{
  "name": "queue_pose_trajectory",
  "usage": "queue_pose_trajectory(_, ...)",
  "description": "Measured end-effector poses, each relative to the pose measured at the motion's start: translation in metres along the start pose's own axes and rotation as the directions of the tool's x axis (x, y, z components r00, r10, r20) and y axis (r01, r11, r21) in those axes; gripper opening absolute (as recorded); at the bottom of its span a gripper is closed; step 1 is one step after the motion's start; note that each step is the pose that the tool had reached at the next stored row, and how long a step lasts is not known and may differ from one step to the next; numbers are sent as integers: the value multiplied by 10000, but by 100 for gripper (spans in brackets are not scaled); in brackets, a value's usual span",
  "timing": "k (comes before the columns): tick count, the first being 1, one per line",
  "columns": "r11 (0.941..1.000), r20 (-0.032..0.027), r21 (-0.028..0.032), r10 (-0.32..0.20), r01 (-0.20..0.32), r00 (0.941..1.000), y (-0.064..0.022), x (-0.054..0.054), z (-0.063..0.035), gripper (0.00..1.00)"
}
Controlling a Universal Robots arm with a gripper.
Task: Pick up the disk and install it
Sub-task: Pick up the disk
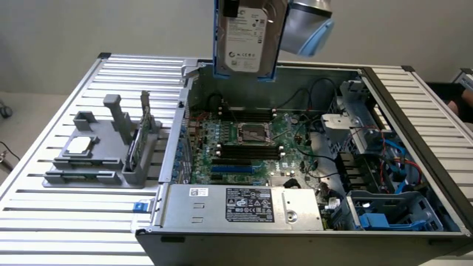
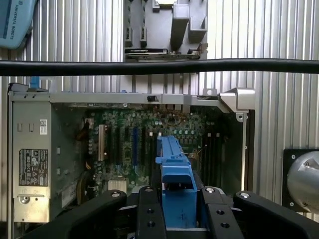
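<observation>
The disk (image 1: 246,36), a silver-grey hard drive with a white label in a blue plastic carrier, hangs upright high above the back edge of the open computer case (image 1: 296,166). In the wrist view its blue carrier edge (image 2: 173,172) runs between my black fingers (image 2: 150,214), and my gripper (image 2: 177,216) is shut on it. The arm's grey and blue wrist (image 1: 309,25) sits just to the exterior view's right of the disk. Below lies the motherboard (image 1: 251,147).
A grey tray (image 1: 96,158) holding a small silver chip and upright cards stands on the slatted table at the exterior view's left. A long grey power supply box (image 1: 240,206) lines the case's near side. Blue drive bays (image 1: 384,213) sit at the near right corner.
</observation>
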State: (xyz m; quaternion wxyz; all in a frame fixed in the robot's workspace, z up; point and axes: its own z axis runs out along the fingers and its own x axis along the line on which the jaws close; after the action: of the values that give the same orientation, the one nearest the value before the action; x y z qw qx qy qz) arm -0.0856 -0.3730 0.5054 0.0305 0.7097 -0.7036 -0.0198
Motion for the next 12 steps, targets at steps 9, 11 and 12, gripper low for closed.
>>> queue_pose_trajectory(9, 10000, 8, -21, -2, 2, 10000, -259, 108, -18, 33)
queue_pose_trajectory(11, 10000, 15, -31, -2, 2, 10000, -282, 141, -19, 33)
queue_pose_trajectory(12, 10000, 20, -37, -2, 3, 10000, -293, 160, -19, 33)
